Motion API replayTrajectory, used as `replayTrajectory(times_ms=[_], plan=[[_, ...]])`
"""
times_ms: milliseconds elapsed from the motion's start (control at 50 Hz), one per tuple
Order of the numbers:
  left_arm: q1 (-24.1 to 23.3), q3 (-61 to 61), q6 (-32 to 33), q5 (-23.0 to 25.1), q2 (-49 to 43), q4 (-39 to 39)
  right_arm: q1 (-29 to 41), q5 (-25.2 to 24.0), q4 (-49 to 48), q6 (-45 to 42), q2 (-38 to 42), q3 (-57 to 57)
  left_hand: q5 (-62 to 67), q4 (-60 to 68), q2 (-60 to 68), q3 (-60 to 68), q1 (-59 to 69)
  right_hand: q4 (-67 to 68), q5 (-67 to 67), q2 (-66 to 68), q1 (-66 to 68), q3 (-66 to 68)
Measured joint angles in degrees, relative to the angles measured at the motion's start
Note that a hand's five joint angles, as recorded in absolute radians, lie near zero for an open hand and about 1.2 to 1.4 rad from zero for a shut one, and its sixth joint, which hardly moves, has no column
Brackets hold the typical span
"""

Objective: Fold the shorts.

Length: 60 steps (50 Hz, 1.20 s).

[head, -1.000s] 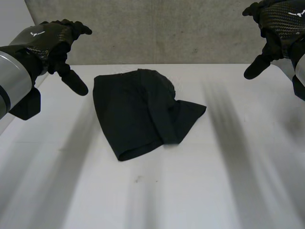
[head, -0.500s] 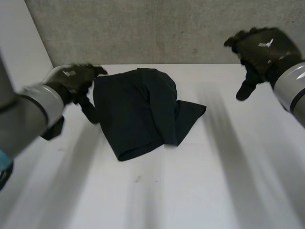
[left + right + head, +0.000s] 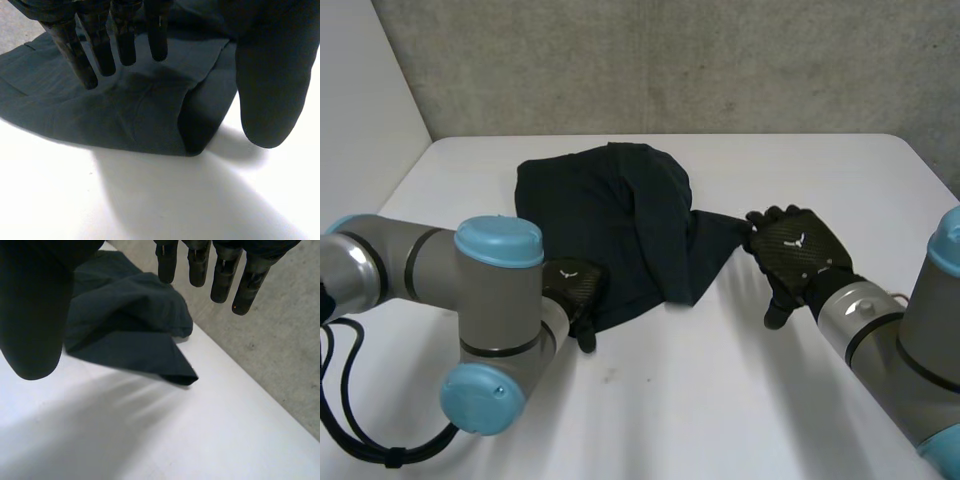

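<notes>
Fingers (image 3: 100,55) of the left hand (image 3: 577,288) are straight and lie side by side with small gaps. Its thumb (image 3: 267,90) stands wide apart from them, and nothing is pinched. Under these fingertips lie the crumpled black cloth shorts (image 3: 610,220), and one folded corner (image 3: 192,142) comes out between the fingers and the thumb. Whether the fingertips touch the cloth or only hang just over it, I cannot tell. In the head view the grey left arm (image 3: 500,310) with its light-blue cap covers much of this hand and the edge of the shorts beside it.

Fingers (image 3: 220,270) of the right hand (image 3: 798,255) are also straight and a little spread, with the thumb (image 3: 35,315) far from them, holding nothing. A pointed corner (image 3: 182,375) of the shorts lies on the flat white table (image 3: 720,400), below the gap between thumb and fingers. In the head view this corner is just beside the fingertips, but contact is not clear. Both thumbs show only in part in the wrist views.
</notes>
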Motion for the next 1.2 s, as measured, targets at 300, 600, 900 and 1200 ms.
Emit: replayTrajectory(times_ms=[300,600,900,1200], plan=[[1.65,3.31,6.29,-3.41,-2.96,3.22,-0.30,0.35,-0.16,-0.17,0.54,0.48,28.31,28.83,28.81,28.77,31.00,0.00,0.00,0.00,-0.01,0.00],[8.01,1.99,9.25,-9.12,2.46,4.43,-0.17,0.47,-0.15,-0.59,0.59,0.68,46.62,50.14,49.70,49.31,46.83,0.00,0.00,0.00,-0.01,0.00],[24.14,11.62,31.25,-8.72,2.59,14.18,0.59,0.32,-0.14,-0.67,0.62,0.67,46.62,50.02,49.69,49.32,46.83,0.00,0.00,0.00,-0.01,0.00],[14.85,12.26,20.28,-8.40,1.21,12.12,0.56,0.46,-0.12,-0.70,1.14,0.71,2.46,2.80,3.19,3.46,4.08,0.00,0.00,0.00,0.00,0.00]])
